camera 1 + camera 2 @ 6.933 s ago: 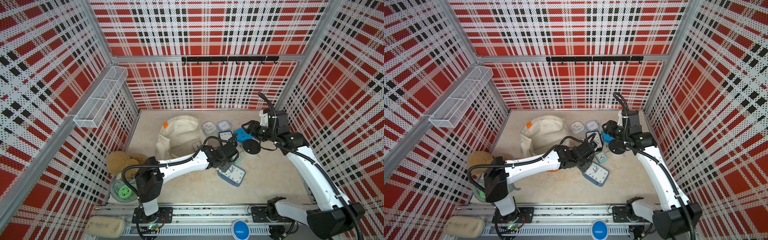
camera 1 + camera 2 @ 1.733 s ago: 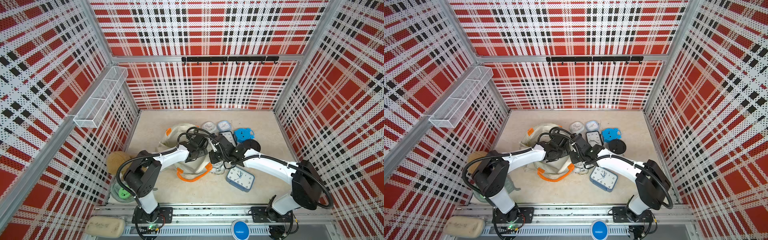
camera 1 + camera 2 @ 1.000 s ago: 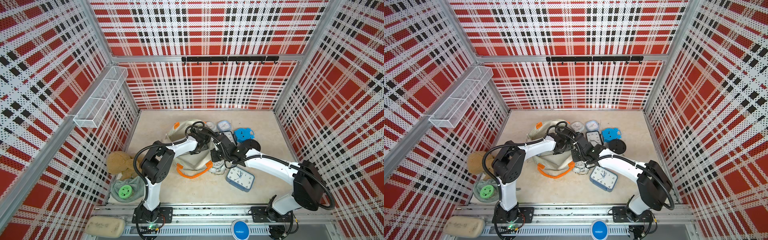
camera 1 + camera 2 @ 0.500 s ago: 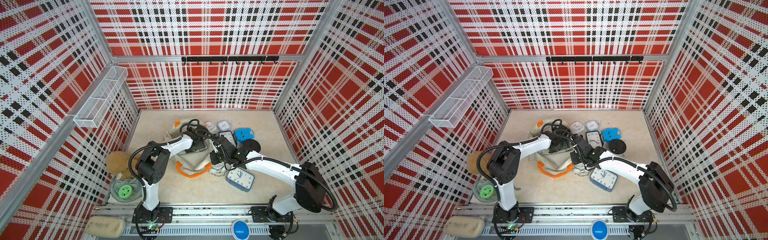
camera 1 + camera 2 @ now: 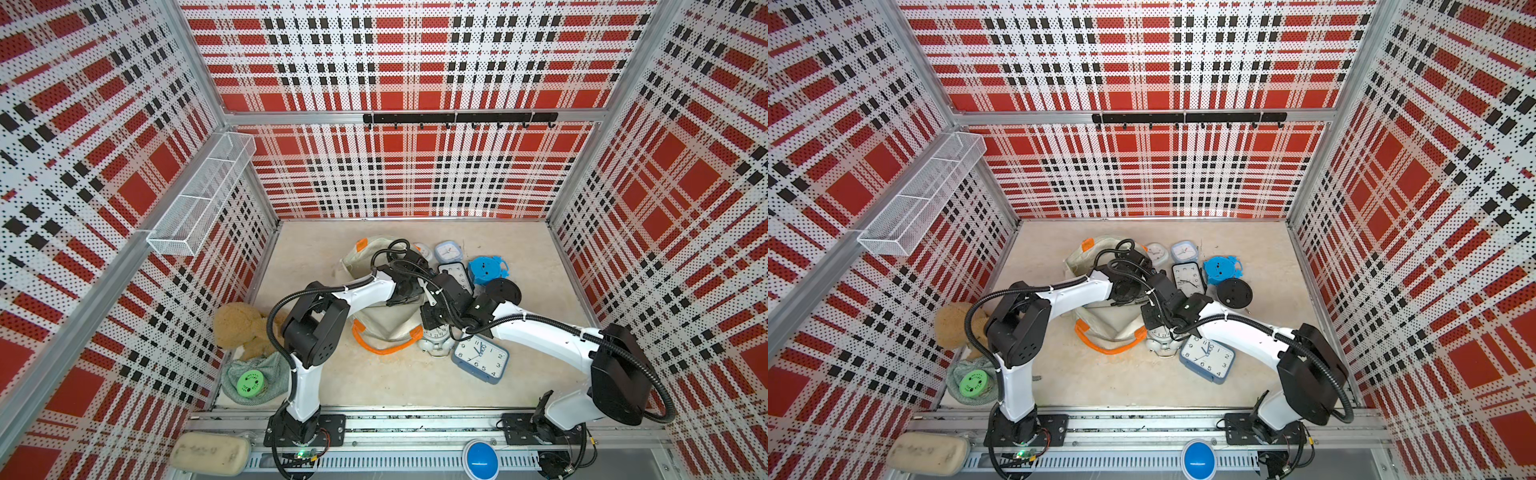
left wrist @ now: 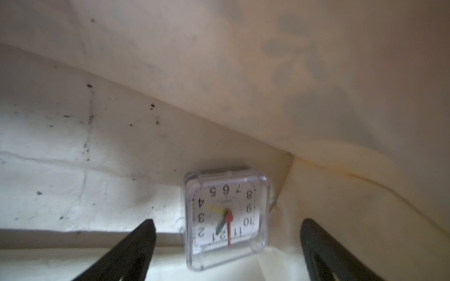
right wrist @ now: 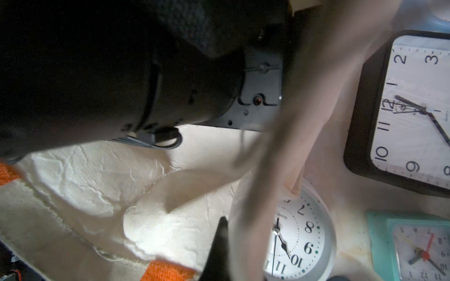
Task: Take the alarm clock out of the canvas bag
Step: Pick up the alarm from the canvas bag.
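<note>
In the middle of the table [image 5: 374,390], the canvas bag [image 5: 386,320] lies slack, its mouth edge pinched and held up by the closed right gripper [image 5: 428,322]. If that pinch slips, cloth could fall across the opening and block the reach. The left arm [image 5: 365,291] stretches inside. The left gripper [image 6: 229,222], jaws spread wide, straddles the small clear alarm clock [image 6: 226,214] inside the bag without touching it.

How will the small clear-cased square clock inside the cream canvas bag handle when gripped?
The small clear-cased square clock looks rigid and glossy: probably stiff, possibly slippery. Square-sided, it seems unlikely to roll. The cream canvas bag sags over it, so cloth may snag.
</note>
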